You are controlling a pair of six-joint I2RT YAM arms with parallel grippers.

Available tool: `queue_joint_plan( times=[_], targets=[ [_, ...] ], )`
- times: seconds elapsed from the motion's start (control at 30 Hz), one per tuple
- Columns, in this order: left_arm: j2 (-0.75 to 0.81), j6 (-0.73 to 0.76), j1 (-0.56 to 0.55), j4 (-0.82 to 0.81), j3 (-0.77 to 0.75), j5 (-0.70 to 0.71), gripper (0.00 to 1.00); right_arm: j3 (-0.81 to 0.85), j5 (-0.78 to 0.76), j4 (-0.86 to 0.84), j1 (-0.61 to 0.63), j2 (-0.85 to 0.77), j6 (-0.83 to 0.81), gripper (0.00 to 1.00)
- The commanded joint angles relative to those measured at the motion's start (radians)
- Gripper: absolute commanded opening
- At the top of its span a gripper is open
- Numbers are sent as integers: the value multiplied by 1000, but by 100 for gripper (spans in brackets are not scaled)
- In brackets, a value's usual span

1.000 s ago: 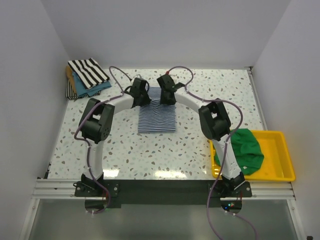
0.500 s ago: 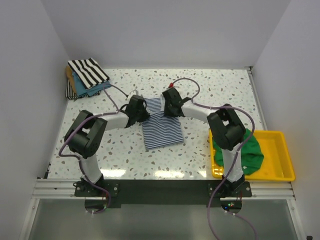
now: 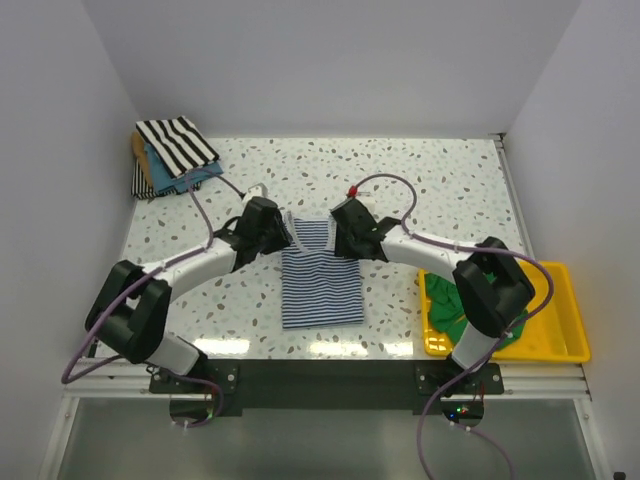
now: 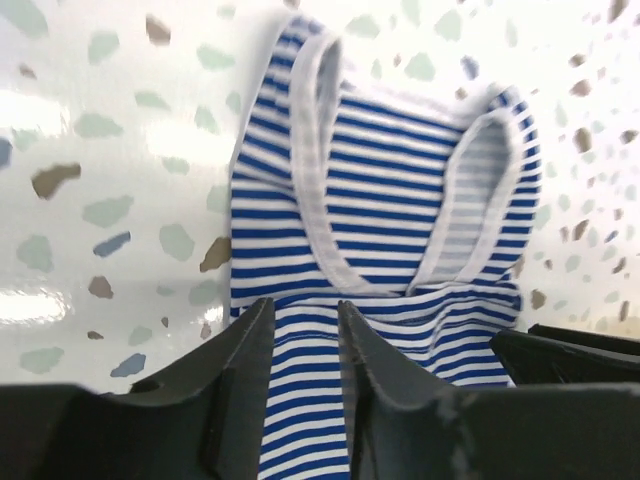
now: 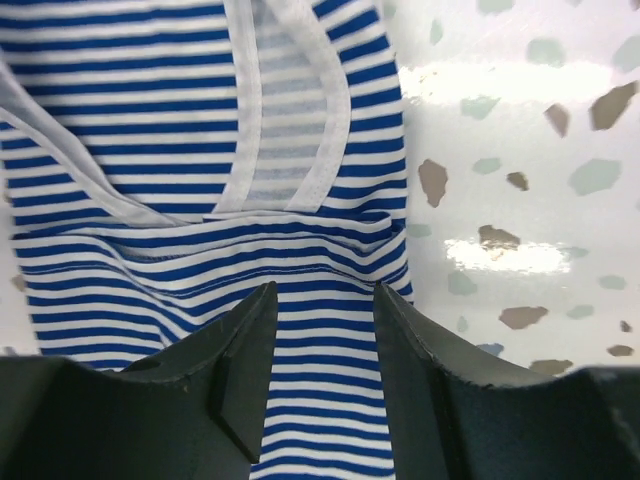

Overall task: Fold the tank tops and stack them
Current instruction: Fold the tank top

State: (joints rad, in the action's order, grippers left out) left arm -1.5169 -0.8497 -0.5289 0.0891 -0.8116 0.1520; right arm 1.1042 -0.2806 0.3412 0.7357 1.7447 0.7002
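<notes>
The blue-and-white striped tank top (image 3: 320, 285) lies flat mid-table, folded, one layer lapping over its straps (image 4: 380, 200) (image 5: 150, 130). My left gripper (image 3: 283, 228) (image 4: 305, 305) hovers low over its far left corner, jaws apart, cloth showing flat in the gap. Over the far right corner my right gripper (image 3: 338, 232) (image 5: 325, 290) stands open the same way. The green tank top (image 3: 442, 303) sits in the yellow tray (image 3: 560, 310), mostly hidden by my right arm. A black-and-white striped top (image 3: 175, 143) crowns a stack at the back left.
The stack's lower tops show teal (image 3: 195, 178) and tan (image 3: 137, 150) edges near the left wall. The yellow tray sits at the table's near right corner. Both forearms reach in low across the table from either side.
Both arms swung toward the near edge, drawing the striped top nearer. Both grippers then opened and let go of the cloth.
</notes>
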Motion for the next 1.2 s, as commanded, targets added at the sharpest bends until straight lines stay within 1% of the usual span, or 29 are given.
queue_joint_plan(
  times=[0.0, 0.03, 0.1, 0.17, 0.2, 0.23, 0.33, 0.4, 0.43, 0.5, 0.53, 0.63, 0.73, 0.8, 0.93, 1.0, 1.17],
  targets=[
    [118, 72, 23, 92, -90, 38, 39, 66, -81, 70, -12, -122, 4, 48],
    [138, 75, 27, 130, -92, 41, 40, 68, -83, 87, -15, -160, -8, 50],
    [196, 45, 33, 184, -81, 58, 43, 65, -85, 116, -18, -188, -14, 50],
    [231, 12, 33, 221, -31, 46, 43, 33, -71, 140, -18, -235, -15, 50],
    [266, -1, 32, 233, -6, 15, 43, -16, -42, 139, -16, -257, -8, 50],
    [283, -17, 23, 232, 52, 2, 42, -44, -31, 130, -16, -292, -4, 50],
    [345, -67, -20, 215, 159, -49, 42, -150, 32, 113, -6, -336, 27, 49],
    [374, -78, -36, 205, 195, -71, 42, -209, 37, 108, 14, -372, 38, 48],
    [383, -84, -36, 204, 215, -62, 42, -227, 41, 108, 24, -379, 53, 44],
    [394, -77, -36, 184, 221, -51, 42, -268, 64, 99, 36, -395, 74, 39],
    [391, -77, -36, 182, 204, -57, 42, -277, 96, 90, 47, -398, 81, 38],
    [353, -68, -36, 195, 172, -118, 38, -313, 104, 90, 89, -410, 107, 40],
    [351, -78, -42, 251, 196, -147, 37, -365, 132, 81, 123, -435, 139, 40],
    [403, -77, -45, 259, 235, -202, 41, -404, 146, 81, 136, -447, 165, 41],
    [474, -74, -59, 316, 324, -276, 45, -458, 184, 81, 157, -497, 202, 42],
    [506, -77, -69, 313, 350, -319, 47, -483, 198, 81, 169, -514, 225, 42],
    [535, -103, -117, 304, 414, -354, 49, -514, 204, 79, 188, -525, 251, 43]
  ],
)
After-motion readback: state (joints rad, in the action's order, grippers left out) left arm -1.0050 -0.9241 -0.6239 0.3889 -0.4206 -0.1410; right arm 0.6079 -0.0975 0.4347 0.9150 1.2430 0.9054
